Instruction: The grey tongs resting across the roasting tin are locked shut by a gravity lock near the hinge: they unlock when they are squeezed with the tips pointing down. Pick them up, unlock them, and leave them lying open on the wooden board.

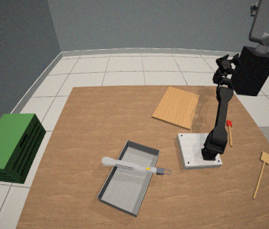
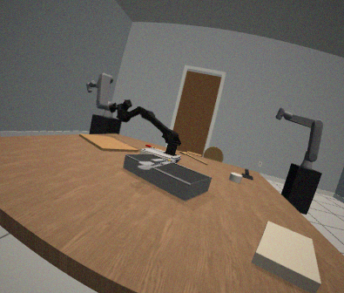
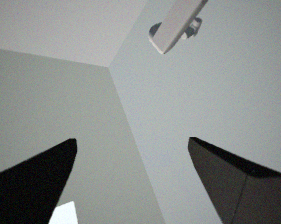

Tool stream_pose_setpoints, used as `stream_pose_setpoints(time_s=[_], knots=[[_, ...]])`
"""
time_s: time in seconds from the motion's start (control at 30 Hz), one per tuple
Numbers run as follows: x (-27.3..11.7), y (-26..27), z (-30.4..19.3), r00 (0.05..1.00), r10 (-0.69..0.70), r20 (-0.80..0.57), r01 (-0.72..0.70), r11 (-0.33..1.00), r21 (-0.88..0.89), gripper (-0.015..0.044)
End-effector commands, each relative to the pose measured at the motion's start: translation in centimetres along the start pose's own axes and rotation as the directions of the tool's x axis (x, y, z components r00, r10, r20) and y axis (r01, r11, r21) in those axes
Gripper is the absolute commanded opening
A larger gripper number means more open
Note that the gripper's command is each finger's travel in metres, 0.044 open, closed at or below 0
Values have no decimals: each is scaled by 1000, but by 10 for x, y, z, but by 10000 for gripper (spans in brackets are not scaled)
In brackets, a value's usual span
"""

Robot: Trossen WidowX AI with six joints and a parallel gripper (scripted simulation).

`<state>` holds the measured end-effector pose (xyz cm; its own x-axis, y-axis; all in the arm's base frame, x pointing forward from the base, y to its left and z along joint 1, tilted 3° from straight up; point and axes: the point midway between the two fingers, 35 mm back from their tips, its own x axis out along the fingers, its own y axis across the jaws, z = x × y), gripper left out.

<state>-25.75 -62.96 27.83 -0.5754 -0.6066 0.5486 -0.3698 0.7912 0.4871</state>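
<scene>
The grey tongs (image 1: 128, 165) (image 2: 151, 164) lie across the roasting tin (image 1: 122, 192) (image 2: 164, 177), their arms close together. Their pale rounded tips stick out past the tin's left side in the top view; the dark end with a wire loop sticks out past its right side. A yellow mark shows near that end. The wooden board (image 1: 177, 108) (image 2: 107, 142) lies flat at the back of the table, with nothing on it. My gripper (image 1: 227, 58) (image 3: 134, 143) is open and empty, raised high near the back right table edge, far from the tongs. The wrist view shows only walls and part of another arm beyond the fingers.
The arm's white base plate (image 1: 192, 150) stands right of the tin. A red-headed tool (image 1: 229, 124) and a wooden spatula (image 1: 265, 158) lie right of it. A cream block (image 2: 287, 253) and a small white cylinder (image 2: 235, 177) are on the table. A green crate (image 1: 9, 141) stands left.
</scene>
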Motion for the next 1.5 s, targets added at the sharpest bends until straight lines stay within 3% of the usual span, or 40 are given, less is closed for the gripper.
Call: stream_pose_setpoints(time_s=[0.0,0.17,0.53,0.8,1.17,1.47], knots=[[0,-1,-1,1000,-3,0,3,1000,-1,374],[-15,-37,-32,993,-120,-14,119,990,-71,260],[-108,-150,-150,841,-534,-86,470,801,-371,260],[-204,-200,-225,616,-776,-134,590,568,-574,260],[-373,-220,-315,201,-963,-178,472,254,-844,260],[-525,-186,-363,-191,-968,-162,187,126,-974,260]])
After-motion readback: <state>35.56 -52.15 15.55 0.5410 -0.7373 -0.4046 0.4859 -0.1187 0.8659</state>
